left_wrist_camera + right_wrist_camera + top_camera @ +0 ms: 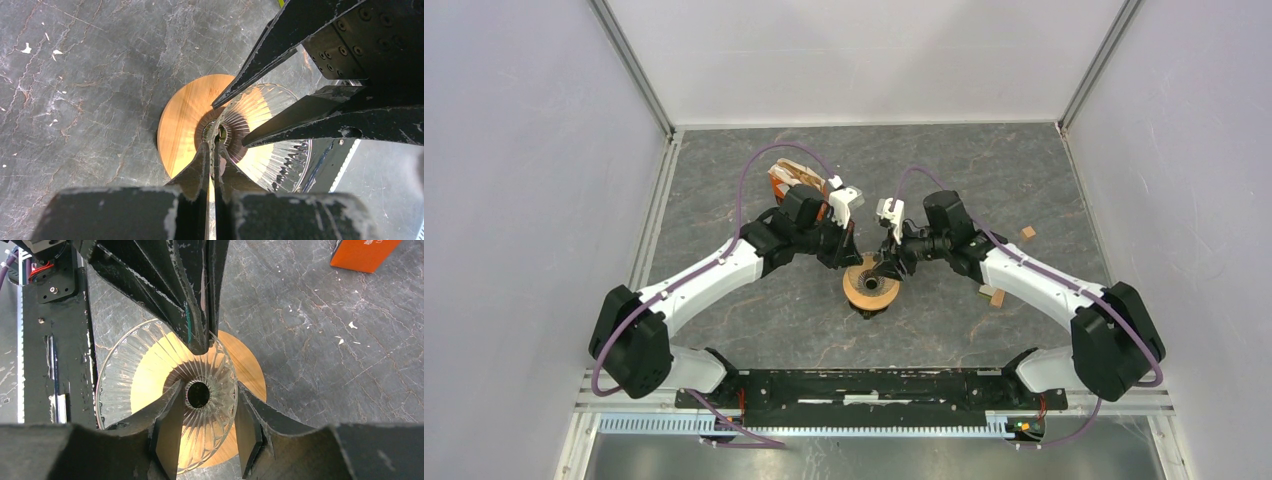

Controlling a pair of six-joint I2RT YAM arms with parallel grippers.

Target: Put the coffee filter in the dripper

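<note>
The dripper (871, 287), a clear ribbed glass cone in a round tan wooden collar, stands at the table's middle. It also shows in the left wrist view (185, 120) and the right wrist view (150, 375). My left gripper (856, 262) (212, 145) is shut on the thin glass rim of the dripper. My right gripper (890, 262) (209, 386) is open, with one finger on each side of the cone's rim. I see no loose coffee filter in either gripper or in the cone.
An orange and brown packet (792, 180) lies behind the left arm, and an orange box corner (365, 252) shows in the right wrist view. Two small wooden blocks (1027, 233) (994, 297) lie by the right arm. Grey walls enclose the table.
</note>
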